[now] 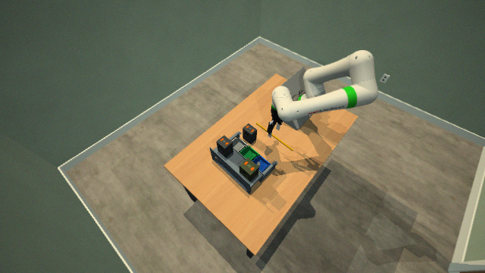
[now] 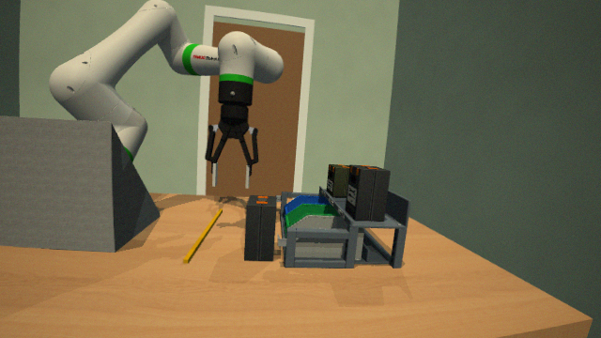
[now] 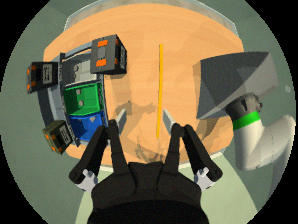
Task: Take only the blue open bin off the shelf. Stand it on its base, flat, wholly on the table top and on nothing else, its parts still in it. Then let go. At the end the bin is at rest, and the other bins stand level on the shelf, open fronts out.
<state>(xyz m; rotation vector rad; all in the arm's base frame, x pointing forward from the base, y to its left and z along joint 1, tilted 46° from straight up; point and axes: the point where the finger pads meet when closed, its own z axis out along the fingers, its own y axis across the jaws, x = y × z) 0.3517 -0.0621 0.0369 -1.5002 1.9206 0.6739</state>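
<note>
The blue open bin (image 1: pixel 264 163) sits on the grey shelf (image 1: pixel 242 167), at its end next to a green bin (image 1: pixel 249 152). It also shows in the exterior view (image 2: pixel 300 203) and in the wrist view (image 3: pixel 91 124). A grey bin (image 1: pixel 239 144) sits beside the green one. My gripper (image 2: pixel 231 176) hangs open and empty well above the table, away from the shelf, over the yellow strip (image 2: pixel 203 236). In the wrist view the fingers are apart with nothing between them.
Two dark boxes (image 1: pixel 224 145) (image 1: pixel 248 170) stand on the shelf's upper level. A third dark box (image 1: pixel 249 133) stands on the table next to the shelf. The grey robot base block (image 2: pixel 61 183) is at the table's far side. A door (image 2: pixel 263 103) is behind.
</note>
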